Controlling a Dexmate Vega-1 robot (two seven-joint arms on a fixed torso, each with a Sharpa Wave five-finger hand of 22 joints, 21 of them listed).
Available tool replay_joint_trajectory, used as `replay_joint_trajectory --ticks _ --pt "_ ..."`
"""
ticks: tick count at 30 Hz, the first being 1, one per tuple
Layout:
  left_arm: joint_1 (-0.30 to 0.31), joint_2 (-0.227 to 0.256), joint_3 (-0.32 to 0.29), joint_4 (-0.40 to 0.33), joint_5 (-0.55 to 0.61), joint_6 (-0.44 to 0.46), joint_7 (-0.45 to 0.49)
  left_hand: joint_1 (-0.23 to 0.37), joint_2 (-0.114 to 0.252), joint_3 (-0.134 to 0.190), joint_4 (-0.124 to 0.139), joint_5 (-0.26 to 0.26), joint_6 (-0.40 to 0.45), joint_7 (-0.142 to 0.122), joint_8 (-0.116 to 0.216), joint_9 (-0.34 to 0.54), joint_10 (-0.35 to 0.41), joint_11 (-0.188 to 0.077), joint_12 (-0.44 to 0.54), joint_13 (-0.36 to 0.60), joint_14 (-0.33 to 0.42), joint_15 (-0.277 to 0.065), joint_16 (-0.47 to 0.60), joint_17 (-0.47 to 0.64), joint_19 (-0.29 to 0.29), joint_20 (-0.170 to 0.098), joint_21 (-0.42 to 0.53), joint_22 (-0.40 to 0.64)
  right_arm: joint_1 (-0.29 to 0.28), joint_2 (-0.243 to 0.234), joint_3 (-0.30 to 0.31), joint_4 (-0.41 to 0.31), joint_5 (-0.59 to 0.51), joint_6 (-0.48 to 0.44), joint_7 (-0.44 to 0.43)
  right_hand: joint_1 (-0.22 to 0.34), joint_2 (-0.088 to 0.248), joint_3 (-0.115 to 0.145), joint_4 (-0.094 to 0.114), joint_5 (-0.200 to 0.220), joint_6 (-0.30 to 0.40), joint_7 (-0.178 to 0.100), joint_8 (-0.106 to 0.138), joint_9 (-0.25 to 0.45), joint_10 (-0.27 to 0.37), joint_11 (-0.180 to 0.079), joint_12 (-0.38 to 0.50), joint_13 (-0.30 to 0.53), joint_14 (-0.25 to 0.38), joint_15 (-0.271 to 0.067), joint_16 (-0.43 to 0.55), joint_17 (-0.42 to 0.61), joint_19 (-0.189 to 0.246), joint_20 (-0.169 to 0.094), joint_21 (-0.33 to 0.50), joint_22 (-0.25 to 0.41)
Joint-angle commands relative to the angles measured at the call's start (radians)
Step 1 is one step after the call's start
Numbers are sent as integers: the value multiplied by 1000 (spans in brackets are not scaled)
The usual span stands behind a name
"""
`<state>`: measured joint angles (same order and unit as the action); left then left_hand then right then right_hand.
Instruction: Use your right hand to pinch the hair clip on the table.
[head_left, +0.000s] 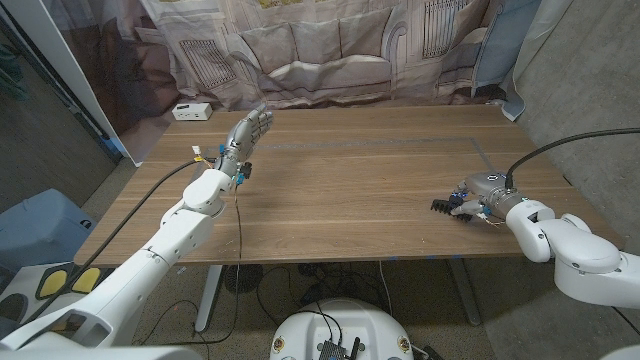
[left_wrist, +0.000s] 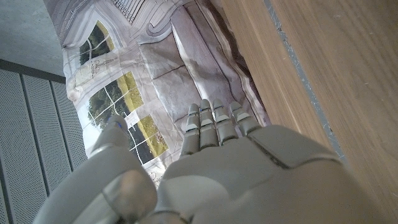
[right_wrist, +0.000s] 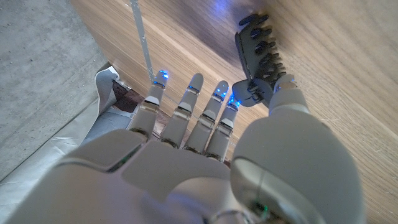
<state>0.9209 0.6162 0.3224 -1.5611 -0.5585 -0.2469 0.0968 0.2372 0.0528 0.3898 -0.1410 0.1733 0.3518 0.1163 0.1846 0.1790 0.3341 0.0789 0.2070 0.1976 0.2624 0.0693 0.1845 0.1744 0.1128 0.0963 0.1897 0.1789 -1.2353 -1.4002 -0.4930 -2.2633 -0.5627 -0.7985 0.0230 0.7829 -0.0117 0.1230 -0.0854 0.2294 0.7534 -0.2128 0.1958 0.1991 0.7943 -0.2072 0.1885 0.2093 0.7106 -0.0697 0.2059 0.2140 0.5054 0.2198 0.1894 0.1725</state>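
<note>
The small black toothed plastic hair clip (head_left: 441, 206) lies on the wooden table (head_left: 360, 180) near its right edge, just beside the right hand (head_left: 480, 196). In the right wrist view the thumb touches the clip's end, but I cannot tell if it is pinched. The left hand (head_left: 245, 138) is raised above the table's far left part, fingers straight and holding nothing.

A light brown wooden table (head_left: 350, 180) with visible grain carries a small black toothed hair clip (head_left: 441, 207) near its right edge — and a white rectangular box (head_left: 192, 111) at the far left corner.
</note>
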Motion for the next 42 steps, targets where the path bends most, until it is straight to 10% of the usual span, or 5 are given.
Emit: replay_joint_trajectory --ticks 1,42 --pt "-3 12 -3 -7 -5 9 -13 6 -2 4 0 0 5 -1 5 3 7 0 5 6 3 0 2 3 4 -4 6 2 24 13 -24 8 -44 6 42 -11 1 -2 3 7 -14 -2 -3 2 -14 0 -1 1 -7 4 -3 3 -5 -2 0 3" --pt "-49 -39 13 92 -19 -42 -44 9 -2 6 0 0 7 -1 5 3 8 0 6 6 2 1 2 3 0 -2 7 2 18 -45 18 -58 -13 -36 117 -140 -57 -26 11 31 -389 48 -14 6 -417 93 -8 6 -319 111 -21 4 -100 0 -8 4"
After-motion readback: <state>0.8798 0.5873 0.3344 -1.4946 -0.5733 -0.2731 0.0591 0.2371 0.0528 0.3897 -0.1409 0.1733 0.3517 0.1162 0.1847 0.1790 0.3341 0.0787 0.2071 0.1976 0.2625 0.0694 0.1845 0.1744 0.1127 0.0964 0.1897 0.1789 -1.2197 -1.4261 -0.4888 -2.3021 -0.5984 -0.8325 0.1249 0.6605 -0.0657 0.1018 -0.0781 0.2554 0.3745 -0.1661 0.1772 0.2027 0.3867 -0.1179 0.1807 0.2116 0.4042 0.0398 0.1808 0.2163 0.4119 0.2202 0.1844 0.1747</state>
